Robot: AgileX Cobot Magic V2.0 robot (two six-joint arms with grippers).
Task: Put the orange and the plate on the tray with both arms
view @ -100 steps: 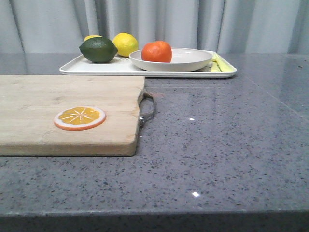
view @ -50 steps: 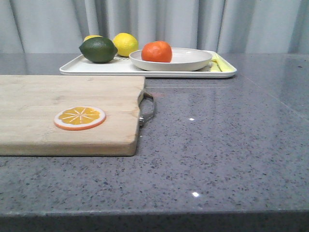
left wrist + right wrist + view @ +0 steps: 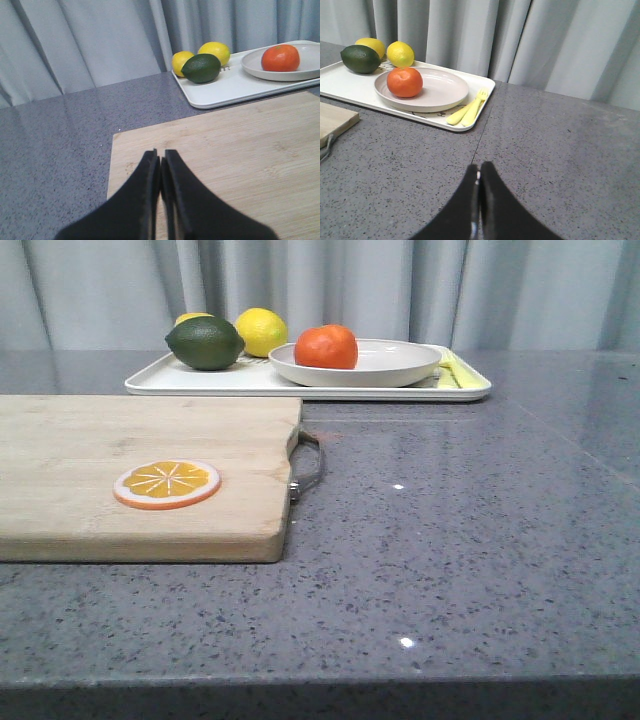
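The orange (image 3: 326, 346) sits in the beige plate (image 3: 395, 364), and the plate stands on the white tray (image 3: 180, 381) at the back of the table. They also show in the left wrist view, orange (image 3: 280, 57), plate (image 3: 310, 67), tray (image 3: 225, 90), and in the right wrist view, orange (image 3: 404, 82), plate (image 3: 445, 90), tray (image 3: 345, 82). My left gripper (image 3: 160, 156) is shut and empty above the wooden cutting board (image 3: 240, 150). My right gripper (image 3: 479, 169) is shut and empty above the grey counter, well short of the tray. Neither gripper shows in the front view.
On the tray are also a green lime (image 3: 204, 343), two yellow lemons (image 3: 260, 331) and a yellow fork and spoon (image 3: 467, 112). The cutting board (image 3: 100, 475) with a metal handle (image 3: 306, 465) lies front left and bears an orange slice disc (image 3: 166, 483). Grey curtains hang behind.
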